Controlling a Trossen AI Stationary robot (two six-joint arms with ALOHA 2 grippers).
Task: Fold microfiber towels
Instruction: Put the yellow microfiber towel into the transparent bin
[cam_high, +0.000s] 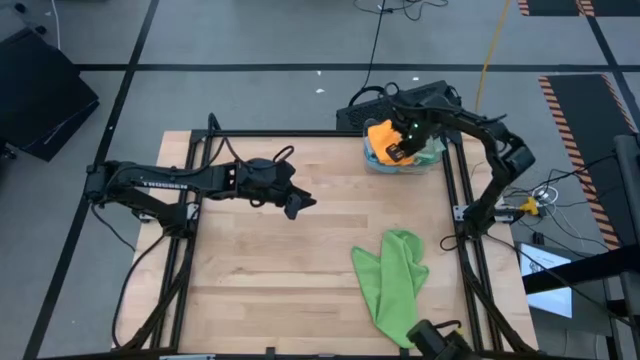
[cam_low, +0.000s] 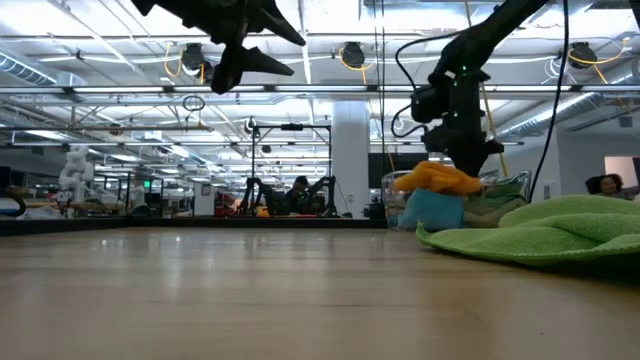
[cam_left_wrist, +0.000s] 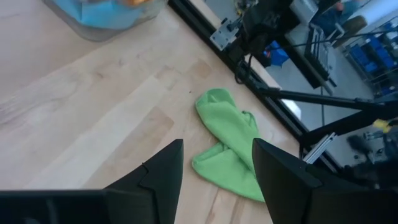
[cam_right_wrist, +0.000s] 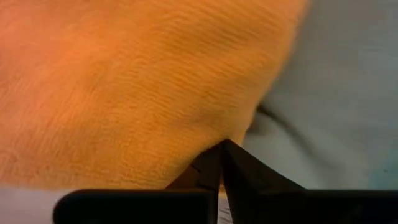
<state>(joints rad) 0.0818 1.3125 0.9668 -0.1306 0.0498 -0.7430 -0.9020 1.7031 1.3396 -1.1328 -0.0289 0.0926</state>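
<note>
The left arm reaches in from nine o'clock, stretched level toward the middle of the table, and its left gripper (cam_high: 296, 205) hangs raised in the air with the two dark fingers (cam_left_wrist: 163, 177) held apart, nothing between them. The right arm comes from three o'clock, elbow bent high, then bends back toward one o'clock. Its right gripper (cam_high: 405, 150) points downward there, fingers pressed tightly together, their tips meeting at a point in its wrist view.

Ribbed orange cloth (cam_right_wrist: 124, 81), fuzzy lime towel (cam_high: 395, 280), pale smooth wood table (cam_high: 270, 260)
</note>
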